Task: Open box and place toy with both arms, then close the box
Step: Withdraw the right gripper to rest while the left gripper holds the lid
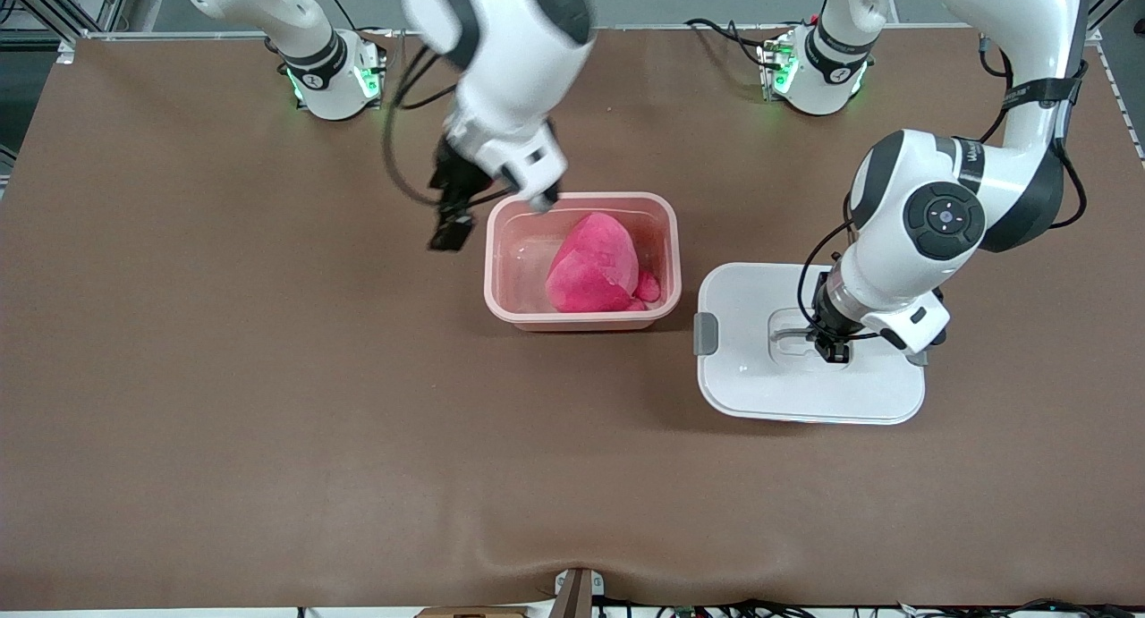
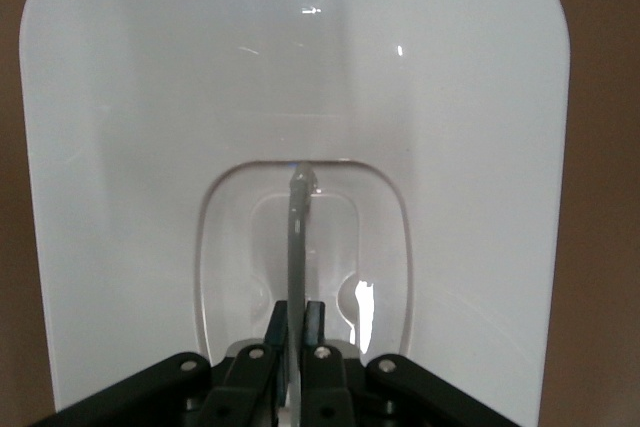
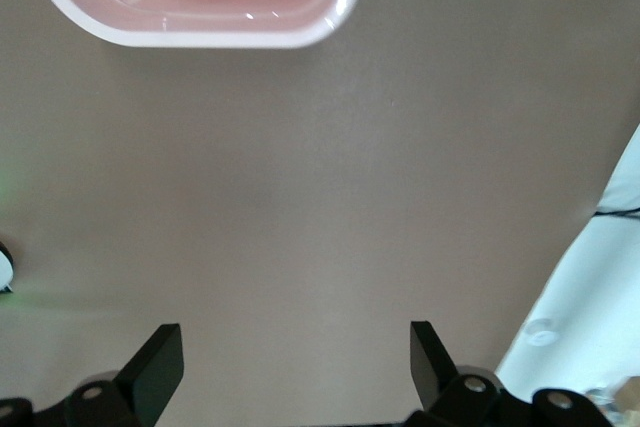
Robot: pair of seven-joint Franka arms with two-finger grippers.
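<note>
Left gripper [image 1: 833,348], lower right in front view, pinched shut on lid [image 1: 760,394] handle; toy [image 1: 595,265] already in box [image 1: 501,278] at centre. Left wrist view: fingers [image 2: 316,332] clamp handle [image 2: 296,237] at bottom centre, so carry level, lower squarely over box. Right wrist view: right gripper [image 3: 297,357] at bottom, jaws wide, empty, box rim upper left.

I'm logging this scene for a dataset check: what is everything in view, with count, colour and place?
box: one, translucent pink, open, mid-table.
toy: one, bright pink plush, lying inside the box.
lid: one, white with a grey side clip, held level above the table beside the box toward the left arm's end, a little nearer the front camera.
lid handle: one, clear-grey, in the lid's recess, pinched by the left claw.
table: one, brown surface.
left claw: one, black, shut on the lid handle.
right claw: one, black, open, over bare table beside the box toward the right arm's end.
</note>
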